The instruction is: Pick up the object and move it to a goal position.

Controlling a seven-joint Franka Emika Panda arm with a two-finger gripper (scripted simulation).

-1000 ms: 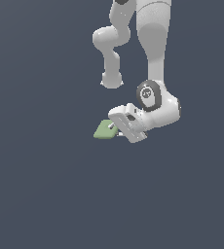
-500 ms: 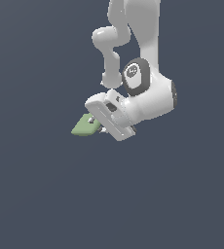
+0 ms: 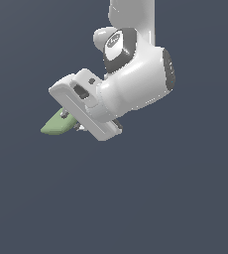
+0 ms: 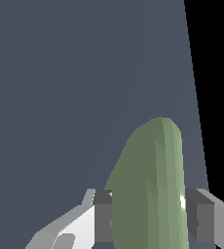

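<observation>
You've got the small pale green flattish piece [image 4: 150, 189] clamped btwn the white gripper [image 4: 150, 221] fingers [image 4: 102, 216], sticking out past the tips.

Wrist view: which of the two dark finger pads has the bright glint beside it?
The pad nearer the view's black strip; the object shines where they meet. The other pad shows none.

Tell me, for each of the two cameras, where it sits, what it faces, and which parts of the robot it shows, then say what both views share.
Exterior view: sits off the arm, exact position unknown; faces the white arm and its gripper holding the pale green object against a plain dark background.
Wrist view: sits on the wrist, looking out along the fingers; shows both white fingers, their grey pads pressed against the object.
Shared: the green object clamped between the fingers, and the same dark background.
</observation>
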